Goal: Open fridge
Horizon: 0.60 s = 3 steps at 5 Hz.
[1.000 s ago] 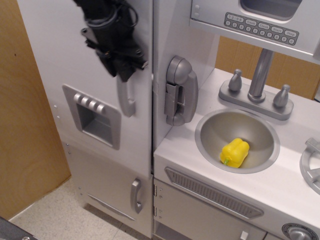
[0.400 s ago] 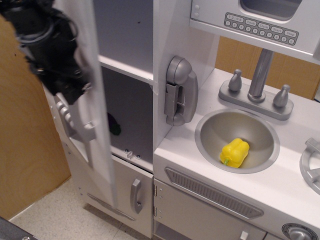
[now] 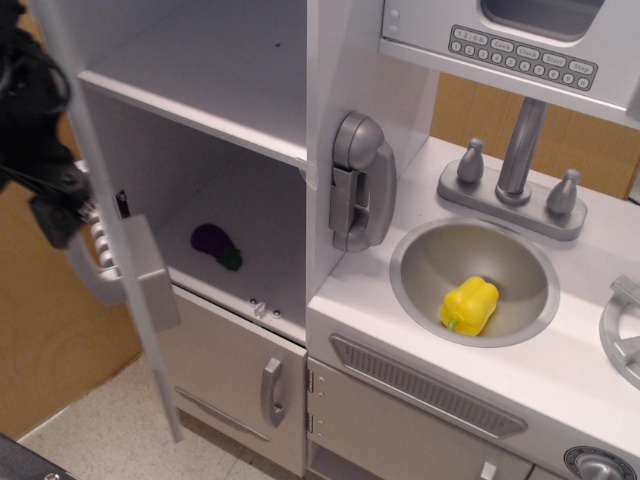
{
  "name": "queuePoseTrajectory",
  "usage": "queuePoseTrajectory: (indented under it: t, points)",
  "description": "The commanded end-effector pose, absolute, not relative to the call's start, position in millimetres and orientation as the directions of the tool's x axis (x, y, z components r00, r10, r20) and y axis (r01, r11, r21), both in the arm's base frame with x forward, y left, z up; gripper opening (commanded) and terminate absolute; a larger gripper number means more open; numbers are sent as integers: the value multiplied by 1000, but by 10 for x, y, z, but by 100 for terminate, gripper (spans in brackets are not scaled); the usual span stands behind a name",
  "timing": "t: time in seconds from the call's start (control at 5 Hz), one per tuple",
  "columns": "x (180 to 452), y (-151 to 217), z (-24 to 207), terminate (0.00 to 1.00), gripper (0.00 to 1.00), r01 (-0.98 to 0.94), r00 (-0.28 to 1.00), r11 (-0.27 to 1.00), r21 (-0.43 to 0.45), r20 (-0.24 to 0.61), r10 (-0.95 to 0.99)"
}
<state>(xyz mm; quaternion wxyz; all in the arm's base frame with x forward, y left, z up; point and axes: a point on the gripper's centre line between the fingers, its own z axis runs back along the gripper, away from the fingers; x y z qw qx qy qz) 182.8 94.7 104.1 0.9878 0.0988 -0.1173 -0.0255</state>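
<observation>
We see the fridge (image 3: 210, 150) left of the sink (image 3: 475, 275), door swung wide, a purple eggplant (image 3: 214, 243) on its lower shelf. A yellow pepper (image 3: 469, 304) lies in the sink. The claw (image 3: 55, 205) grips the door handle (image 3: 92, 275).

The black arm is seen at the far left edge, cut off by the frame. Its tool (image 3: 55, 215) is angled downward — dark, cabled, bulky — and whether the jaws are parted or closed cannot be made out.
</observation>
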Motion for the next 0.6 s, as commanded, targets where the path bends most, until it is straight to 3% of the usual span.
queuePoseTrajectory:
  t: [0.0,0.4]
  points:
    - [1839,271,1126,0,100,61,984,988,143,156,-84]
    - [2166,-126,1088,0,100,19,988,998,52,153,-26]
